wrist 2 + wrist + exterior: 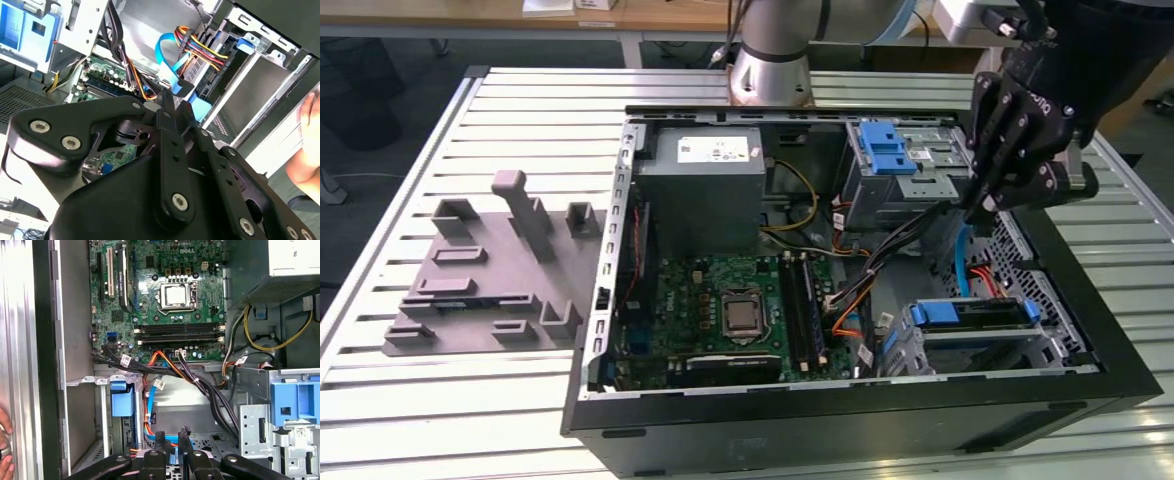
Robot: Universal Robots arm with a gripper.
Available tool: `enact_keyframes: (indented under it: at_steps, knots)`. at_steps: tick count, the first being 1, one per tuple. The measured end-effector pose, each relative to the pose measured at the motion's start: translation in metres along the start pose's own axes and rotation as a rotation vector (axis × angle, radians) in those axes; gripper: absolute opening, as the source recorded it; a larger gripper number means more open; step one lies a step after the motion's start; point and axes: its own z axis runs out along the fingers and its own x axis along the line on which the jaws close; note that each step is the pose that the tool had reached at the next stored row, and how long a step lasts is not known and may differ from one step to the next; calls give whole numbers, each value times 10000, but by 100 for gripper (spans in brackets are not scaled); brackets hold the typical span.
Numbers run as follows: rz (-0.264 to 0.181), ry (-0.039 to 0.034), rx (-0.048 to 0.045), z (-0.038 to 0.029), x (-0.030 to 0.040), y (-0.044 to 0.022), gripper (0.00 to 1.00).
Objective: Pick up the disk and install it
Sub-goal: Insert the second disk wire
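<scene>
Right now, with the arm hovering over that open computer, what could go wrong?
1. The gripper hangs close to loose black cables and a blue cable; it might snag or tug one.
2. A person's hand is beside the case, so a sideways move could possibly hit it.

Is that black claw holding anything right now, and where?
Nothing. The gripper has its fingertips close together with nothing between them, above the computer case.
</scene>
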Motion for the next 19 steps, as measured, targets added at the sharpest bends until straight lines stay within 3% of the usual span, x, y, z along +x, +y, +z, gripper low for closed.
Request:
enact_keyframes:
  at_steps: [5,10,13,15,19]
  knots:
    - [12,24,1,16,-25,-24,24]
    - [11,385,26,47,-26,-25,24]
    - [10,539,36,67,-26,-25,24]
    - [12,580,39,78,-27,-26,24]
    - [13,585,39,115,-28,-31,24]
